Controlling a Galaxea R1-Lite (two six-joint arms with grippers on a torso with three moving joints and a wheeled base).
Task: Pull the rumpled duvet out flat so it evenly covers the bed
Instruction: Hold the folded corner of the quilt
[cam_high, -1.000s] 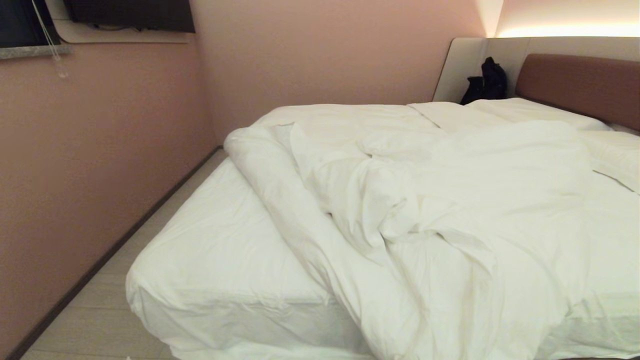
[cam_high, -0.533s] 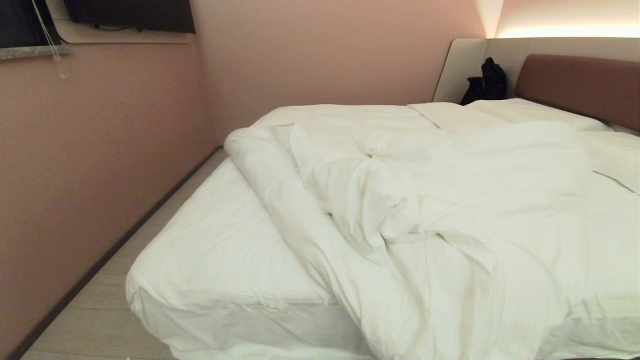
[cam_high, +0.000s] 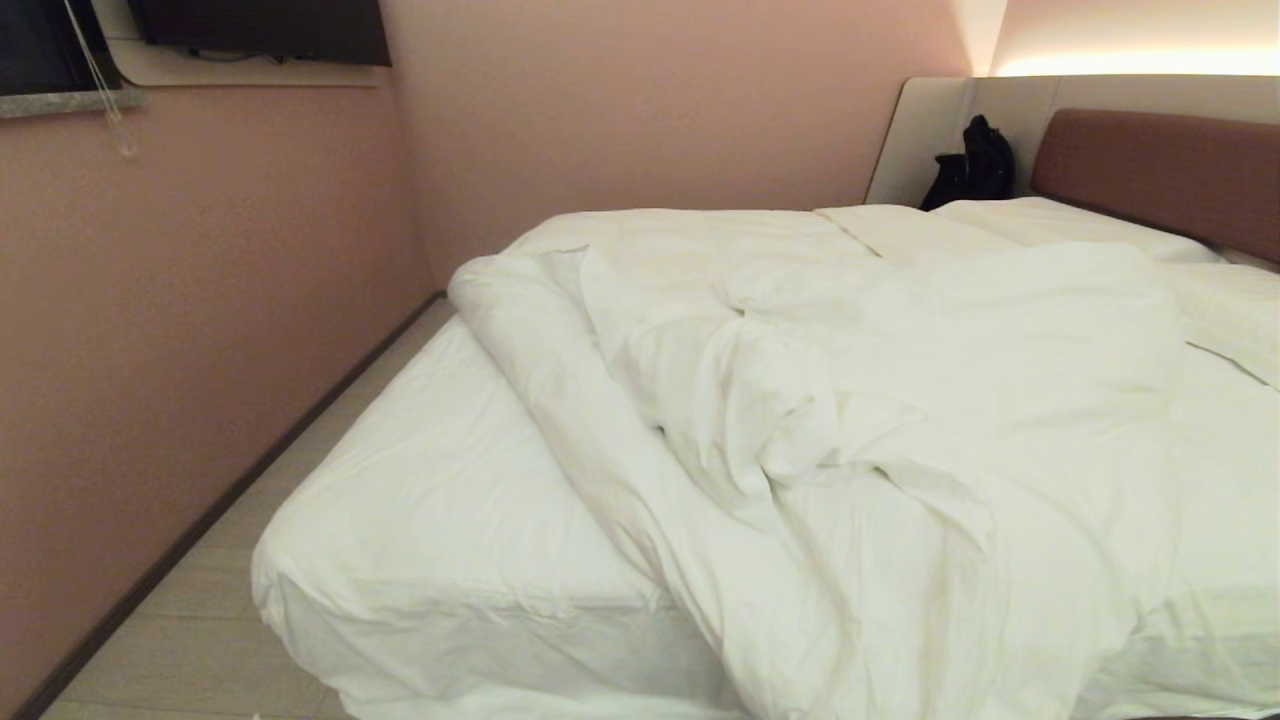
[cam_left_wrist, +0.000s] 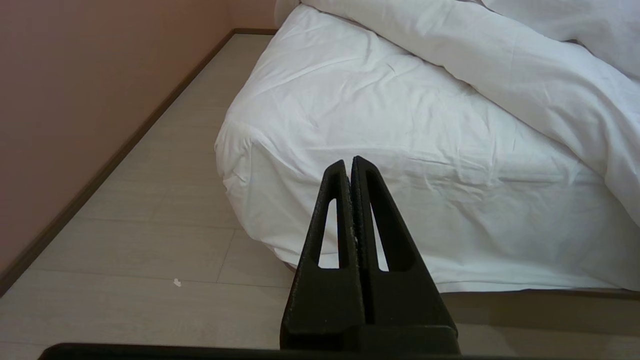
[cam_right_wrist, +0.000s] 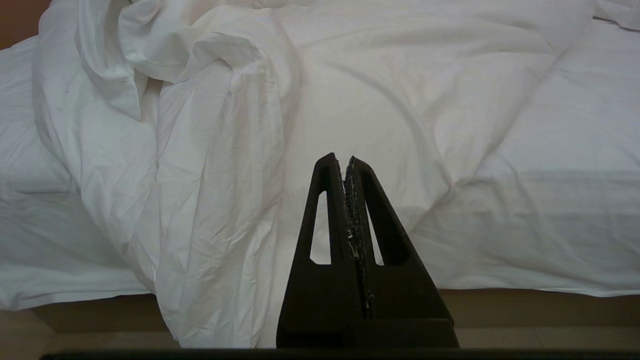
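Observation:
The white duvet (cam_high: 880, 420) lies rumpled in folds across the bed (cam_high: 430, 520), bunched toward the right, with one part hanging over the near edge (cam_right_wrist: 220, 225). The near-left corner of the mattress sheet (cam_left_wrist: 350, 115) lies bare. Neither arm shows in the head view. My left gripper (cam_left_wrist: 350, 162) is shut and empty, held in front of the bare mattress corner, short of it. My right gripper (cam_right_wrist: 342, 161) is shut and empty too, pointing at the hanging duvet without touching it.
A pink wall (cam_high: 200, 330) runs along the bed's left side, leaving a narrow strip of pale floor (cam_high: 180, 620). Pillows (cam_high: 1050, 225) lie by the reddish-brown headboard (cam_high: 1160, 170). A black bag (cam_high: 975, 160) sits at the far corner.

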